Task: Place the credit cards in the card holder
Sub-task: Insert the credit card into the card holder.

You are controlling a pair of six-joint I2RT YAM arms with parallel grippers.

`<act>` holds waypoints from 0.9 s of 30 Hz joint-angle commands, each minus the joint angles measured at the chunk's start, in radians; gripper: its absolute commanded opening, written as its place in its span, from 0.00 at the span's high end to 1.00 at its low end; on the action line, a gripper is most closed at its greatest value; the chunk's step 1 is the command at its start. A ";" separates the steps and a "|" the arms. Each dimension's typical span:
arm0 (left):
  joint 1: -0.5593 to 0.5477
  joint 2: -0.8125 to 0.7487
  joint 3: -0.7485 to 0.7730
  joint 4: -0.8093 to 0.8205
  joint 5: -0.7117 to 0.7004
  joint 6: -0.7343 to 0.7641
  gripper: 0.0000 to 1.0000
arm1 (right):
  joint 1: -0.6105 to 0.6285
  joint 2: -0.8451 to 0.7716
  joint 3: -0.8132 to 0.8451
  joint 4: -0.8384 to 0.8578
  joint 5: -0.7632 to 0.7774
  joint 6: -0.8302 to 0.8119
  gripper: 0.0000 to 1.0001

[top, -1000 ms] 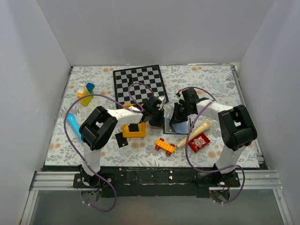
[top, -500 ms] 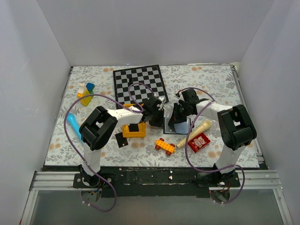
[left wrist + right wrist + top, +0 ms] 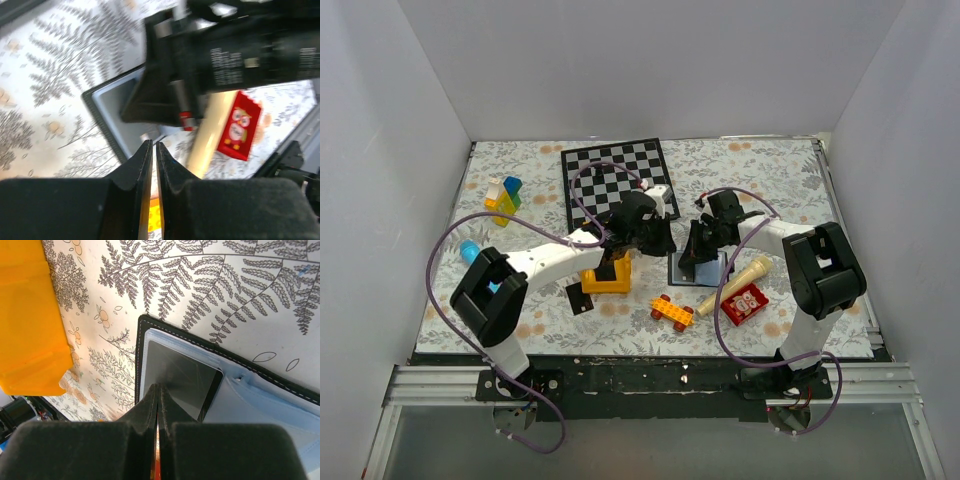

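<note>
The card holder [image 3: 706, 271] lies open on the mat, blue-grey inside with a black rim [image 3: 138, 355]. One credit card [image 3: 185, 372] lies in its left half, a corner against the pocket. My right gripper [image 3: 158, 386] is shut, and its tips press down on that card's face. My left gripper [image 3: 154, 144] hovers just left of the holder [image 3: 107, 105], jaws shut to a thin slit with nothing between them. In the top view the two grippers, left [image 3: 663, 243] and right [image 3: 692, 252], are close together. A second card [image 3: 608, 271] rests on the yellow block and a third [image 3: 579, 298] lies on the mat.
The yellow block [image 3: 611, 284] sits left of the holder. A cream cylinder [image 3: 735, 283], a red block [image 3: 745, 303] and an orange brick car [image 3: 672, 310] lie in front and to the right. A chessboard [image 3: 617, 180] is behind, with coloured bricks [image 3: 503, 198] far left.
My left arm has swung its elbow out to the left and risen, its gripper staying beside the holder. The right gripper has stayed on the card.
</note>
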 commanded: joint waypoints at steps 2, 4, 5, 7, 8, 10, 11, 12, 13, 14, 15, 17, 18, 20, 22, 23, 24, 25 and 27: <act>-0.048 -0.058 0.001 0.094 0.032 0.041 0.92 | 0.003 0.008 -0.014 0.032 -0.007 0.002 0.99; -0.050 -0.033 0.002 0.091 0.030 0.029 0.93 | 0.003 -0.012 -0.011 0.031 -0.008 0.002 0.99; -0.050 -0.024 -0.001 0.081 0.018 0.020 0.93 | 0.003 -0.029 -0.011 0.027 -0.001 0.002 0.99; -0.050 -0.011 -0.013 0.078 -0.006 0.007 0.94 | 0.003 -0.071 -0.014 0.017 0.024 -0.001 0.99; -0.050 -0.005 -0.014 0.071 -0.017 0.006 0.94 | 0.002 -0.094 -0.017 0.008 0.041 -0.005 0.99; -0.048 0.008 -0.005 0.053 -0.031 0.004 0.94 | 0.002 -0.136 -0.020 -0.018 0.097 -0.007 0.99; -0.048 0.013 -0.001 0.047 -0.032 0.006 0.94 | 0.000 -0.157 -0.023 -0.037 0.127 -0.008 0.99; -0.048 0.019 0.005 0.044 -0.032 0.007 0.94 | -0.001 -0.173 -0.023 -0.057 0.165 -0.008 0.99; -0.048 0.027 0.012 0.041 -0.031 0.007 0.94 | -0.001 -0.190 -0.024 -0.083 0.205 -0.008 0.99; -0.048 0.030 0.012 0.041 -0.031 0.007 0.94 | -0.001 -0.203 -0.021 -0.112 0.258 -0.005 0.99; -0.050 0.030 0.016 0.039 -0.032 0.007 0.94 | -0.001 -0.213 -0.018 -0.153 0.309 -0.001 0.99; -0.045 0.035 0.015 0.033 -0.034 0.004 0.93 | -0.006 -0.227 -0.017 -0.207 0.378 0.001 0.99; -0.042 0.035 0.013 0.033 -0.034 0.003 0.93 | -0.008 -0.230 -0.014 -0.229 0.403 0.004 0.99; -0.034 0.035 0.004 0.033 -0.034 -0.002 0.93 | -0.009 -0.231 -0.006 -0.269 0.456 0.007 0.99; -0.024 0.032 -0.010 0.035 -0.028 -0.009 0.94 | -0.011 -0.231 -0.008 -0.293 0.489 0.012 0.99; -0.016 0.030 -0.016 0.039 -0.022 -0.016 0.93 | -0.011 -0.233 -0.011 -0.302 0.501 0.013 0.99; -0.008 0.030 -0.020 0.042 -0.016 -0.019 0.94 | -0.012 -0.234 -0.011 -0.308 0.515 0.016 0.99; -0.005 0.027 -0.025 0.044 -0.014 -0.022 0.93 | -0.012 -0.234 -0.015 -0.312 0.526 0.016 0.99; -0.001 0.027 -0.024 0.045 -0.014 -0.019 0.93 | -0.015 -0.236 -0.023 -0.316 0.539 0.019 0.99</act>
